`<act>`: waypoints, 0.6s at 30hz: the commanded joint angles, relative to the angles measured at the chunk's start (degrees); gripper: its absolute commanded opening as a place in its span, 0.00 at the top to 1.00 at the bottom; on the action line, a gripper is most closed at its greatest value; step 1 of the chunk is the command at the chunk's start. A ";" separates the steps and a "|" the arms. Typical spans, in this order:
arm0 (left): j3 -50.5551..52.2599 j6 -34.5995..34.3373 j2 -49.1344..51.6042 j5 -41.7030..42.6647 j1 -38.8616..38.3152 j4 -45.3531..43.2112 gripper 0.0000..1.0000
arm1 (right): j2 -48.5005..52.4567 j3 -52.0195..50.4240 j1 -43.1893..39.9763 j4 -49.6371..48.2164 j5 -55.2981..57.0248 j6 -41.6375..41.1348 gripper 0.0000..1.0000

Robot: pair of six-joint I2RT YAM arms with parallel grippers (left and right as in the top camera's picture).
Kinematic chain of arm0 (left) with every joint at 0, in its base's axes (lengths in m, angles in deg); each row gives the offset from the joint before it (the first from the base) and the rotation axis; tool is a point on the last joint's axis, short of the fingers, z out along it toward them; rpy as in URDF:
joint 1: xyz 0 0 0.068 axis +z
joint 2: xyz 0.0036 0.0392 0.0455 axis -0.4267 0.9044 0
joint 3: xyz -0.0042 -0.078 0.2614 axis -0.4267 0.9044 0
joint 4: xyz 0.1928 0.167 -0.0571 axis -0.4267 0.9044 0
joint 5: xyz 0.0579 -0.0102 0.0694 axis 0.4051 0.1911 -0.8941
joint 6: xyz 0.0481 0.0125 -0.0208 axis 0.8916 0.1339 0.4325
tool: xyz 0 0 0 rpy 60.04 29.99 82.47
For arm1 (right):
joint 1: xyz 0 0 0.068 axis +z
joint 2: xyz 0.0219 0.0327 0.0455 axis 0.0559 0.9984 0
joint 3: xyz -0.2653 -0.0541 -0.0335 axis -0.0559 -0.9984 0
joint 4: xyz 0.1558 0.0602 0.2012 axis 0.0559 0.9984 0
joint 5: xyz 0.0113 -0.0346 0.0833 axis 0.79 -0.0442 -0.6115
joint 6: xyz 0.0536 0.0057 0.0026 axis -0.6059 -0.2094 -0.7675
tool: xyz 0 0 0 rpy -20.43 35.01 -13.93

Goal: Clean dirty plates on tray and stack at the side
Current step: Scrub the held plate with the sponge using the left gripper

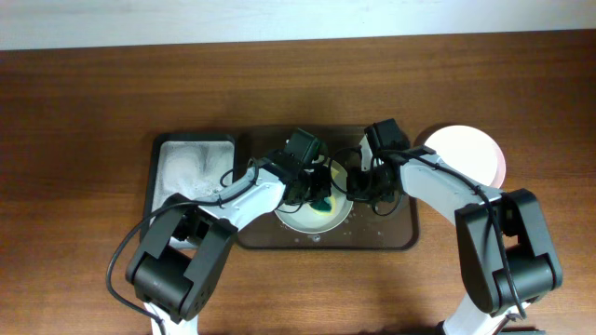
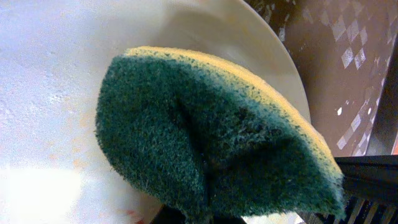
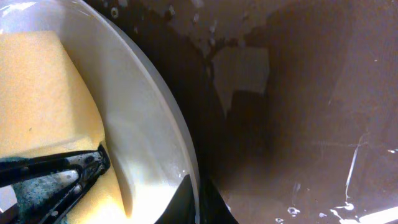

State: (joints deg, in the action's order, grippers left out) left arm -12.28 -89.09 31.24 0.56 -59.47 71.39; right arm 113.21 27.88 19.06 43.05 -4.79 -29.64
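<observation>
Overhead: the plate (image 1: 300, 221) lay on the tray (image 1: 396, 234). A second plate (image 1: 466, 149) sat beside the tray on the wooden table (image 1: 93, 93). The left gripper (image 1: 321, 197) held a sponge (image 1: 325, 207) on the plate, and the right gripper (image 1: 358, 186) met its rim.

Left wrist: the jaws pinched the creased sponge. It was best kept flat over the faint reddish marks.

Right wrist: the rim was between both fingers; whether the jaws clamped it could not be told. The tray was wet, so sliding was a risk.

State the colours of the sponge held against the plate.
The sponge has a dark green scouring face and yellow backing; clearest in the left wrist view.
</observation>
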 commanded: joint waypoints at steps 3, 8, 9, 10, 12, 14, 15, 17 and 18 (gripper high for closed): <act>0.50 -0.94 3.28 -12.15 -0.11 3.91 1.00 | 0.81 -0.57 0.68 0.39 4.33 0.87 0.96; 0.48 4.48 2.80 -18.60 3.15 6.10 1.00 | 0.81 -0.57 0.68 0.39 4.33 0.87 0.96; 0.48 4.48 2.49 -18.58 3.63 7.19 1.00 | 0.81 -0.57 0.68 0.39 4.33 0.87 0.96; 0.48 4.50 2.01 -18.12 4.00 8.90 1.00 | 0.81 -0.57 0.68 0.39 4.33 0.87 0.96; 0.48 4.81 0.96 -15.54 3.87 13.29 1.00 | 0.81 -0.57 0.68 0.37 4.33 0.87 0.96; 0.48 6.78 0.37 -9.07 3.65 16.37 1.00 | 0.81 -0.57 0.68 0.42 4.33 0.87 0.96; 0.48 6.88 0.31 -5.20 3.28 17.64 1.00 | 0.81 -0.57 0.68 0.55 4.33 0.87 0.96; 0.50 7.13 0.33 0.98 2.34 18.18 1.00 | 0.81 -0.57 0.68 0.55 4.35 0.87 0.96; 0.50 7.34 0.33 2.78 1.68 17.11 1.00 | 0.81 -0.57 0.68 0.52 4.35 0.87 0.96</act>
State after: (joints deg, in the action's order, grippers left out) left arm -14.27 -83.96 29.12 -5.93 -56.17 88.35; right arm 113.21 27.88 19.06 43.09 -4.79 -29.60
